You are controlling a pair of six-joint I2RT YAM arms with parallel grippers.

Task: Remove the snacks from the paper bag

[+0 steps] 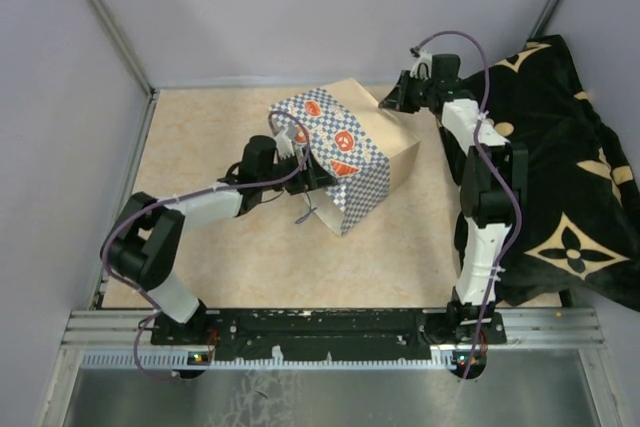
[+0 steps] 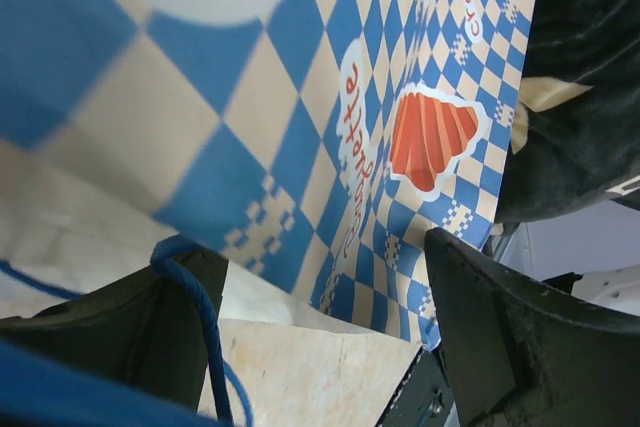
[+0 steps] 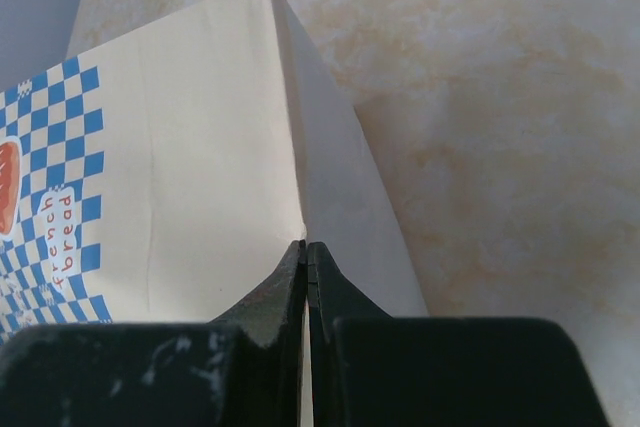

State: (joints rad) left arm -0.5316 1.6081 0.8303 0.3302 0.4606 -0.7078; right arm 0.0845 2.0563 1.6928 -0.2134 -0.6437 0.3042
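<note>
The paper bag (image 1: 345,162) is found lying on its side mid-table (image 1: 230,267), its long axis diagonal, with the mouth to the near left and the base to the far right. The left gripper (image 1: 292,152) is held apart at the mouth. The right gripper (image 3: 308,257) is clamped on a base fold.

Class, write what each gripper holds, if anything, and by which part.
The right gripper pinches the paper bag by a creased edge of its plain beige panel. The left gripper holds nothing; its jaws stand open near the checked side.
</note>
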